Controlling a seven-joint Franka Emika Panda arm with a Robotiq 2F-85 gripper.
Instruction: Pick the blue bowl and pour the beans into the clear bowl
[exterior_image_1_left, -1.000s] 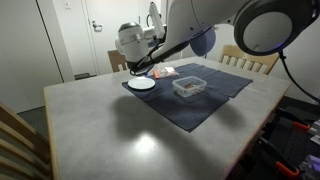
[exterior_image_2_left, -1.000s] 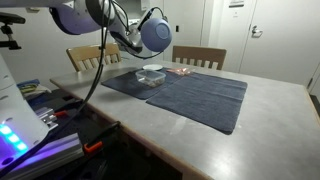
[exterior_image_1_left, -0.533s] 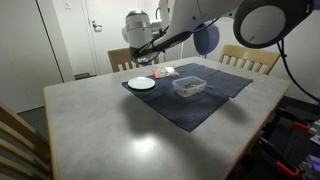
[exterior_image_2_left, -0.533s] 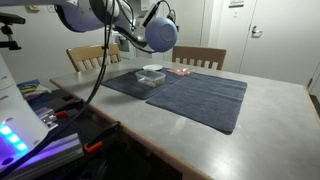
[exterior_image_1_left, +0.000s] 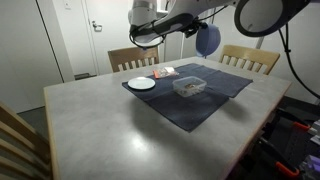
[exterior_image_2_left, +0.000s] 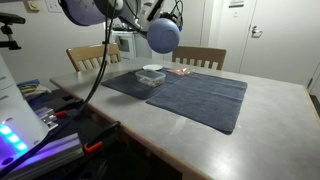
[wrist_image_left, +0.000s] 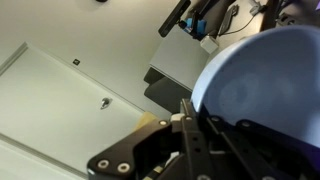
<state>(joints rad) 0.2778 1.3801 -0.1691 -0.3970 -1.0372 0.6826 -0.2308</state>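
Observation:
My gripper (exterior_image_1_left: 196, 32) is shut on the rim of the blue bowl (exterior_image_1_left: 207, 40) and holds it high in the air, tipped on its side, above the far part of the table. In an exterior view the blue bowl (exterior_image_2_left: 164, 36) hangs above and a little behind the clear bowl (exterior_image_2_left: 152, 74). The clear bowl (exterior_image_1_left: 189, 87) rests on the dark mat (exterior_image_1_left: 205, 105). In the wrist view the blue bowl (wrist_image_left: 262, 80) fills the right side, with my gripper (wrist_image_left: 196, 128) clamped on its edge. I see brown beans in the clear bowl.
A white plate (exterior_image_1_left: 142, 84) lies on the mat's corner, with a pinkish item (exterior_image_1_left: 165, 72) behind it. Wooden chairs (exterior_image_1_left: 250, 58) stand at the far side of the table. The grey tabletop (exterior_image_1_left: 110, 125) stretches toward the near edge.
The arm has moved a little sideways, carrying the blue bowl at the same height. The clear bowl and plate have not moved.

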